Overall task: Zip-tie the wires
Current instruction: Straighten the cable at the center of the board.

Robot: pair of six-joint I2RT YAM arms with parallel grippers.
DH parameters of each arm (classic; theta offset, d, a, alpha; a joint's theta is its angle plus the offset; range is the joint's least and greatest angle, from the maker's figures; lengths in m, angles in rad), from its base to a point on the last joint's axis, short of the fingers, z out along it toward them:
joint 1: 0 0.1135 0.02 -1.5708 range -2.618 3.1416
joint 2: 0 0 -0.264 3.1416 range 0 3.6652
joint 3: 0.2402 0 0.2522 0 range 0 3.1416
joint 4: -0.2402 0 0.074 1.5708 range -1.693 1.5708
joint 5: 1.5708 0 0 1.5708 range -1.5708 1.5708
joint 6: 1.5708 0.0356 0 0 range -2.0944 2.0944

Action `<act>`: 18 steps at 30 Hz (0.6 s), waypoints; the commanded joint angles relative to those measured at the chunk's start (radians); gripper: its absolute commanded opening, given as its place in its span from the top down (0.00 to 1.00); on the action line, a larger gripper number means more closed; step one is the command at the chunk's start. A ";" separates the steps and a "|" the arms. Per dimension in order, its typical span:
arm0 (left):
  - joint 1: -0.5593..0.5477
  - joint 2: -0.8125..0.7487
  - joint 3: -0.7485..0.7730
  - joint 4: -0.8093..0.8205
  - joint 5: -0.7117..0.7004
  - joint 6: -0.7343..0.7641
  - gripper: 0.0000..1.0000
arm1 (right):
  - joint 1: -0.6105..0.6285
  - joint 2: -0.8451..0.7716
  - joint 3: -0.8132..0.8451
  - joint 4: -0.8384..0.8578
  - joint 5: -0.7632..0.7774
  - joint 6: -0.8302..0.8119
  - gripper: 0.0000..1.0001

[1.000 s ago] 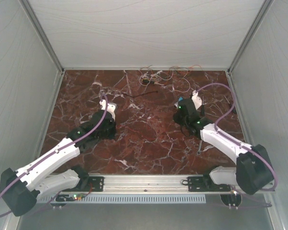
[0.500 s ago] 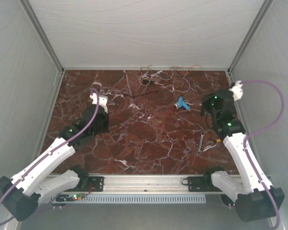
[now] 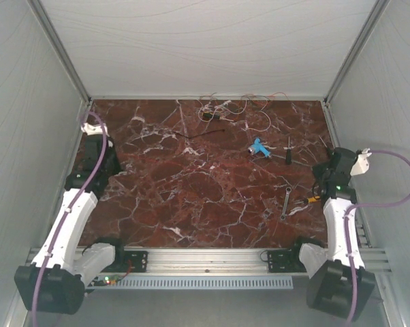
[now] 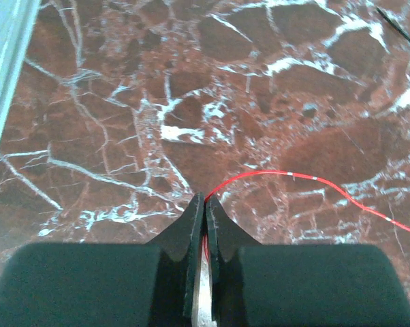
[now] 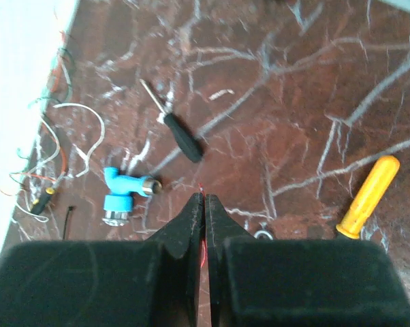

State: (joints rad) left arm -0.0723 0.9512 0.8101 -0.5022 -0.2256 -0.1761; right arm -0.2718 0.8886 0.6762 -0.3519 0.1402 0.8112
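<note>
Wide red marble table point(image 3: 212, 197), and both arms are out at the flanks. The left arm point(image 3: 72, 211) hugs the left wall and the right arm point(image 3: 341, 218) sits by the right edge. A thin red wire is in hand on either side. The left gripper point(image 4: 203, 199) has its jaws pressed together. A red strand point(image 4: 293, 176) curls across the marble right up to its tips, and it is nipped there. The right gripper point(image 5: 203, 201) is closed tight on the red strand too.

The wires point(image 3: 235, 109) lie in a loose tangle against the back wall, right of centre, well apart from both claws. The black zip tie point(image 3: 198, 135) lies flat just in front of them, untouched. By my read the job is at its very start: wires not gathered, tie not lifted.

The next move calls for one claw to open and reach deep to bunch those threads while the other picks up the tie. That means a fine pinch on thin, flat targets.

There is clutter on the right side. A wrench point(image 3: 286, 202), a black-handled screwdriver point(image 3: 289, 151), a blue fitting point(image 3: 259, 147) and an orange handle point(image 3: 314, 199) all sit between the right arm and the wires, so its path needs threading.
</note>
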 commanded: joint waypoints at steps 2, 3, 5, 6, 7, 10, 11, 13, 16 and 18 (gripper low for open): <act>0.129 0.017 -0.014 0.117 0.036 -0.015 1.00 | -0.076 0.067 -0.055 0.093 -0.122 0.005 1.00; 0.153 0.027 -0.020 0.125 0.040 -0.019 1.00 | -0.089 0.076 -0.070 0.105 -0.133 0.003 1.00; 0.187 0.047 -0.025 0.129 0.053 -0.028 1.00 | -0.110 0.091 -0.100 0.127 -0.140 0.000 1.00; 0.201 0.059 -0.027 0.134 0.054 -0.029 1.00 | -0.122 0.096 -0.115 0.137 -0.146 0.000 1.00; 0.215 0.069 -0.028 0.138 0.053 -0.029 1.00 | -0.131 0.101 -0.126 0.151 -0.152 0.001 1.00; 0.263 0.112 -0.026 0.136 0.046 -0.042 1.00 | -0.155 0.117 -0.149 0.173 -0.169 0.010 1.00; 0.282 0.125 -0.025 0.136 0.045 -0.049 1.00 | -0.160 0.125 -0.150 0.175 -0.168 0.012 1.00; 0.309 0.151 -0.022 0.134 0.039 -0.059 1.00 | -0.170 0.143 -0.150 0.177 -0.171 0.017 1.00; 0.352 0.199 -0.004 0.124 0.045 -0.089 1.00 | -0.194 0.156 -0.166 0.189 -0.169 0.033 1.00; 0.371 0.232 0.008 0.123 0.052 -0.103 1.00 | -0.199 0.170 -0.175 0.194 -0.160 0.044 1.00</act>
State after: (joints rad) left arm 0.2470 1.1362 0.7815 -0.4194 -0.1448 -0.2398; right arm -0.4400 1.0412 0.5201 -0.2237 -0.0574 0.8337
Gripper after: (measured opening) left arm 0.004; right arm 0.003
